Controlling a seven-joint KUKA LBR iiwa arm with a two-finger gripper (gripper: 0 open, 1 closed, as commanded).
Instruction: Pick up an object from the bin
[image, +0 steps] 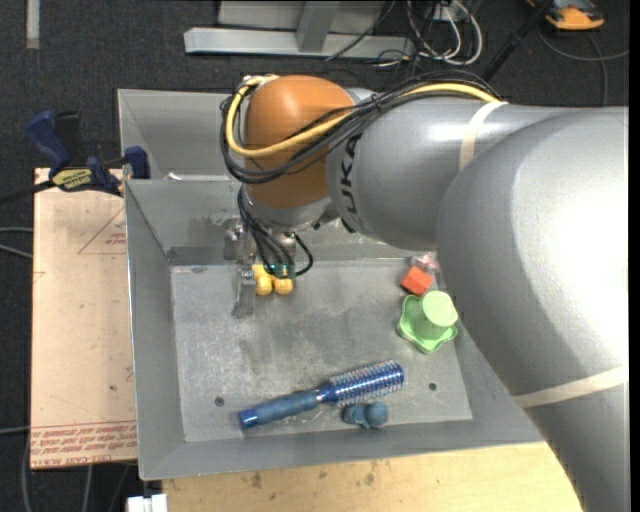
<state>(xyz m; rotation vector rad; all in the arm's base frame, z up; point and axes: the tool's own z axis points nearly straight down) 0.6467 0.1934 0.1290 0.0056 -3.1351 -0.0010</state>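
Observation:
My gripper hangs below the orange cover, low over the back left part of the bin floor. A small yellow thing sits right against its right side; whether the gripper holds it is unclear. A blue hairbrush with a round bristled head lies along the bin's front, well in front of the gripper. A small blue lump rests against the brush's front side.
At the right side of the bin stands a light green cup-shaped thing, with a small orange-red piece just behind it. The thick arm covers the bin's right rim and back right corner.

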